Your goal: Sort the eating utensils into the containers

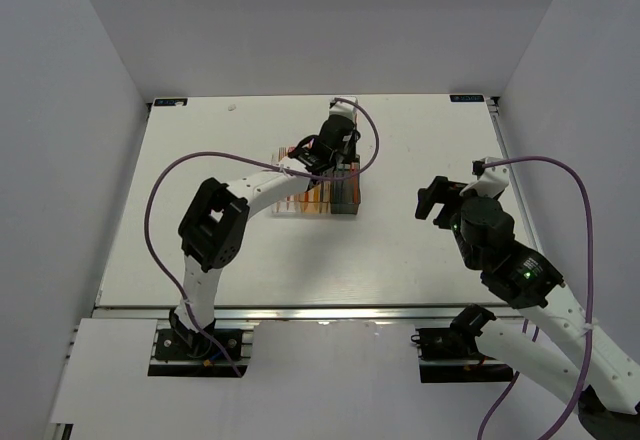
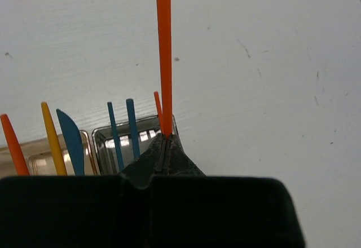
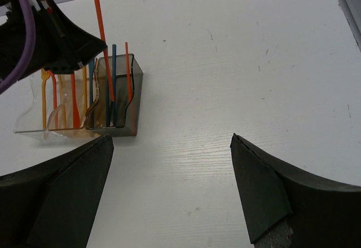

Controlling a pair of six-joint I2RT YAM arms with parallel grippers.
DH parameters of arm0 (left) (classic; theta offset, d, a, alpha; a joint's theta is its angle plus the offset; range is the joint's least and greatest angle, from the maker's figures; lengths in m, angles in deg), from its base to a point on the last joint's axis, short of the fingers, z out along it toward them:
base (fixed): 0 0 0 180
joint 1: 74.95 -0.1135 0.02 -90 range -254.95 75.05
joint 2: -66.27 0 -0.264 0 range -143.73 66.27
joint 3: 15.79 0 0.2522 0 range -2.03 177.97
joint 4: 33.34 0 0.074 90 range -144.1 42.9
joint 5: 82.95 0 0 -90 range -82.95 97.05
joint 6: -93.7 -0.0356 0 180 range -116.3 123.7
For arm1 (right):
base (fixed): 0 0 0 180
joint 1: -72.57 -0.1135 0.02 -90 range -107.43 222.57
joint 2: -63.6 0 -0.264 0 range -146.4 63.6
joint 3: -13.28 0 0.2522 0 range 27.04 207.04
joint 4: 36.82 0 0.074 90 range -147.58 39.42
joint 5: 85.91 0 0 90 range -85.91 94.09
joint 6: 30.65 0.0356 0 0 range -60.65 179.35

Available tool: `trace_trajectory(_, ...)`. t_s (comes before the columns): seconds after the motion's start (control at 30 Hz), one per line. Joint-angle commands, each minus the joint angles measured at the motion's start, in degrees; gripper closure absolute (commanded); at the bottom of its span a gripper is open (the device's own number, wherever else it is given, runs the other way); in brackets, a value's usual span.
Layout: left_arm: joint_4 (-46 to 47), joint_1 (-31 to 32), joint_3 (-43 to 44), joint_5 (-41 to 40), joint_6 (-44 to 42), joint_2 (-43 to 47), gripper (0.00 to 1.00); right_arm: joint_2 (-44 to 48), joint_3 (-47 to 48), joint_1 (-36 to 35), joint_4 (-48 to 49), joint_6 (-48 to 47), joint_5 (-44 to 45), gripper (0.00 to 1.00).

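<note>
My left gripper (image 2: 166,138) is shut on a long orange utensil (image 2: 164,62), held upright over the dark smoky bin (image 2: 101,141). In the right wrist view this orange utensil (image 3: 102,39) appears to reach down into the dark bin (image 3: 135,90), where two blue utensils (image 2: 131,127) and a short orange one stand. The tan bin (image 2: 39,158) beside it holds a blue knife (image 2: 70,141), a yellow piece and an orange piece. The clear bin (image 3: 28,121) is at the far end of the row. My right gripper (image 3: 171,138) is open over bare table, right of the bins.
The three bins (image 1: 320,195) stand in a row at mid-table, with the left arm stretched over them. The right gripper (image 1: 432,200) hangs about two hand widths to their right. White walls close in the table on three sides.
</note>
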Motion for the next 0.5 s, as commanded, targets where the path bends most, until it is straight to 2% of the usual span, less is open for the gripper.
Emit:
trace_trajectory(0.0, 6.27, -0.58, -2.87, -0.43, 2.07, 3.72, 1.0, 0.37, 2.51, 0.16, 0.11, -0.52, 1.8, 0.11)
trace_trajectory(0.23, 8.82, -0.67, -7.7, 2.12, 4.79, 2.67, 1.0, -0.6, 1.89, 0.16, 0.99, -0.79, 0.92, 0.11)
trace_trajectory(0.47, 7.69, -0.76, -8.15, 3.54, 5.59, 0.56, 1.0, -1.13, 1.54, 0.16, 1.08, -0.88, 0.4, 0.11)
